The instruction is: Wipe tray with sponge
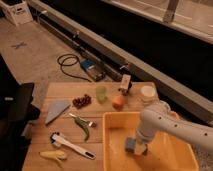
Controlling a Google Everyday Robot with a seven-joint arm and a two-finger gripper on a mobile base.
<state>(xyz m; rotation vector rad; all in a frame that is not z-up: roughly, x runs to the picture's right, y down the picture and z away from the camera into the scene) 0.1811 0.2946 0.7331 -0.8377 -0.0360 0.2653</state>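
The large yellow tray (112, 125) sits on the right half of the wooden table. My white arm reaches in from the right and bends down into the tray. My gripper (137, 148) is low over the tray floor, left of its middle. A small grey-blue sponge (130, 145) sits at the gripper's tip against the tray floor, and the gripper is shut on it.
On the table left of the tray lie a grey triangular cloth (56, 110), dark grapes (82, 101), a green cup (101, 93), an orange fruit (118, 102), a green pepper (83, 127), a white-handled tool (71, 145), a banana (53, 155). A white container (147, 92) stands behind the tray.
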